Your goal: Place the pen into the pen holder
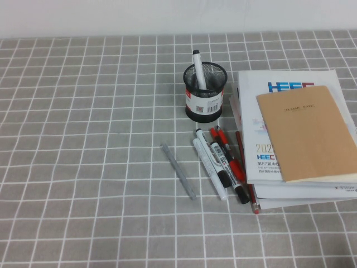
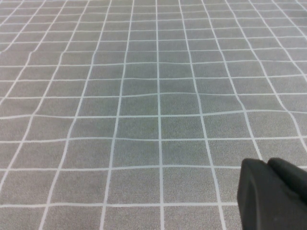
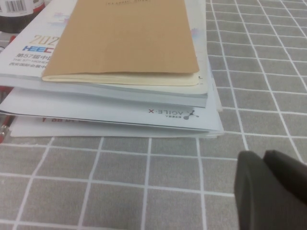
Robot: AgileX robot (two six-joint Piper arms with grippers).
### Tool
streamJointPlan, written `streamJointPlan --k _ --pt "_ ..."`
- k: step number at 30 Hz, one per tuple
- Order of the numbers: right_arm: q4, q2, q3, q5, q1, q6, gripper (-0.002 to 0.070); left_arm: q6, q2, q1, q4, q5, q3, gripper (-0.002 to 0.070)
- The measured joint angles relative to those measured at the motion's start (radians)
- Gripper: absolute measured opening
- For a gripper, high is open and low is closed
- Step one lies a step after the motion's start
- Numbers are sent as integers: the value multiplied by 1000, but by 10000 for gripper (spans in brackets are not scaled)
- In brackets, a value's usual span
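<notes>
Near desk (image 1: 83, 139) far edge: pen (image 1: 198, 70) upright in pen holder (image 1: 205, 89). Left pincer (image 2: 273, 196) over bare cloth, right pincer (image 3: 271, 191) by book stack (image 3: 120, 86); both shut, empty.

booklet (image 3: 96, 57) – "HEEC", "202" | lower sheet (image 3: 120, 112) – "AGILE·X"
</notes>
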State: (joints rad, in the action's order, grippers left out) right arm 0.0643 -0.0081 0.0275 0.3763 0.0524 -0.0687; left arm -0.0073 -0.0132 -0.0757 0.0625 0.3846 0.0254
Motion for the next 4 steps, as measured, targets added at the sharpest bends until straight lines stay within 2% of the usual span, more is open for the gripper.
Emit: streamJointPlan --k 4 --pt "0 0 0 2 0 0 -12 0 0 0 0 0 0 -5"
